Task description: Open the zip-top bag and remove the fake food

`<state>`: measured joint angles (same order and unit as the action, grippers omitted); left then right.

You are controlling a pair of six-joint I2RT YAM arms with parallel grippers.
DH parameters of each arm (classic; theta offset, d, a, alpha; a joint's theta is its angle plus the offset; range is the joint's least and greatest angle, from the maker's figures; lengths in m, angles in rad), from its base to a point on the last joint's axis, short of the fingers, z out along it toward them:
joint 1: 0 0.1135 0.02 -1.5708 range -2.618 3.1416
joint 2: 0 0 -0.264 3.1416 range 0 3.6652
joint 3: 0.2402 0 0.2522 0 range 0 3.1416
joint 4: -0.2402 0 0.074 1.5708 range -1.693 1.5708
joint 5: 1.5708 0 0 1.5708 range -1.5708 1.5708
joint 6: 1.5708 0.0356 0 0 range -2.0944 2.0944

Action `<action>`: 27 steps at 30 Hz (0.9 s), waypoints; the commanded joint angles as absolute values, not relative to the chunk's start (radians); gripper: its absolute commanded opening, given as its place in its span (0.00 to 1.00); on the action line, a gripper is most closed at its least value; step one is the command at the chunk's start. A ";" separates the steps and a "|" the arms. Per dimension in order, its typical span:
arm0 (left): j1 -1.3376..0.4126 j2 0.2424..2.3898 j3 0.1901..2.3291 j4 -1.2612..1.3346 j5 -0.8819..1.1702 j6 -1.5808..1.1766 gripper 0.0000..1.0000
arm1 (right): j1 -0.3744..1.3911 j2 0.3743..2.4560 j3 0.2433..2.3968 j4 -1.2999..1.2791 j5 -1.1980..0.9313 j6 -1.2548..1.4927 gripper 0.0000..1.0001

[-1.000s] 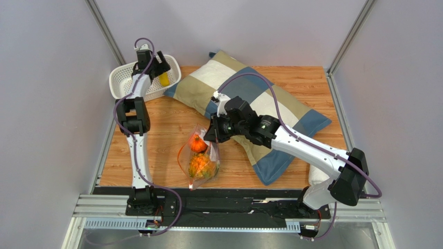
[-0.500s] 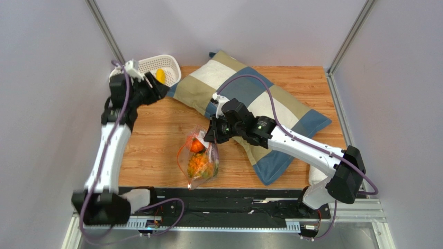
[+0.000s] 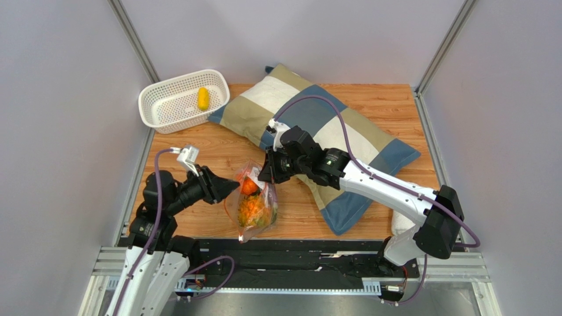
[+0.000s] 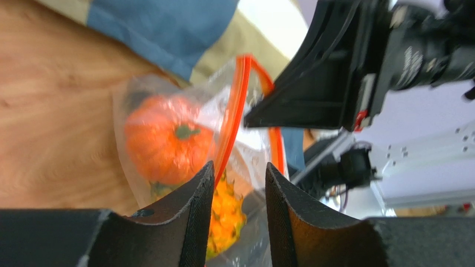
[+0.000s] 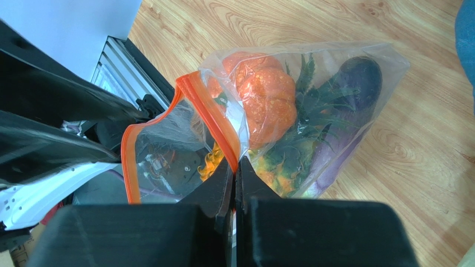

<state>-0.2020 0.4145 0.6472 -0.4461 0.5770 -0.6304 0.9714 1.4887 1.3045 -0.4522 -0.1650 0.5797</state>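
The clear zip-top bag point(image 3: 256, 209) lies on the wooden table with its mouth open and its orange-red zip strip point(image 5: 207, 114) spread in a loop. My right gripper point(image 5: 236, 167) is shut on that strip and holds the bag's rim up. Fake food shows inside: an orange round one point(image 5: 268, 99), a purple eggplant point(image 5: 352, 105) and a yellow-orange pineapple point(image 4: 227, 214). One yellow piece point(image 3: 203, 99) lies in the white basket point(image 3: 161, 113). My left gripper point(image 4: 238, 179) points at the bag's mouth from the left, jaws partly apart, nothing between them.
A patchwork pillow point(image 3: 343, 128) lies across the back right of the table, under my right arm. The white basket stands at the back left corner. Bare wood point(image 3: 191, 151) lies between the basket and the bag.
My left arm has swung from over the basket up to the bag's mouth, and its jaws have narrowed. The yellow piece stays in the basket. The right gripper keeps its hold.
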 commanded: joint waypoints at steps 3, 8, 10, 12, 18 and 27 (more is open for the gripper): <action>-0.400 0.527 0.699 -0.547 0.523 -0.563 0.45 | 0.977 1.462 1.365 -0.448 -0.147 0.587 0.00; -0.570 0.575 0.718 -0.563 0.335 -0.563 0.44 | 0.982 1.463 1.381 -0.451 -0.143 0.589 0.00; -0.603 0.572 0.716 -0.526 0.350 -0.586 0.41 | 0.986 1.462 1.385 -0.457 -0.137 0.588 0.00; -0.630 0.561 0.724 -0.521 0.324 -0.613 0.39 | 0.985 1.465 1.391 -0.465 -0.130 0.588 0.00; -0.667 0.445 0.791 -0.548 0.273 -0.666 0.37 | 0.986 1.460 1.402 -0.482 -0.127 0.591 0.00; -0.666 0.531 0.865 -0.474 0.463 -0.677 0.40 | 0.988 1.445 1.401 -0.488 -0.124 0.592 0.00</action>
<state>-0.6609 0.4774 0.8482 -0.5163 0.3794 -0.6521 0.9806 1.4868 1.3617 -0.4881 -0.1459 0.5804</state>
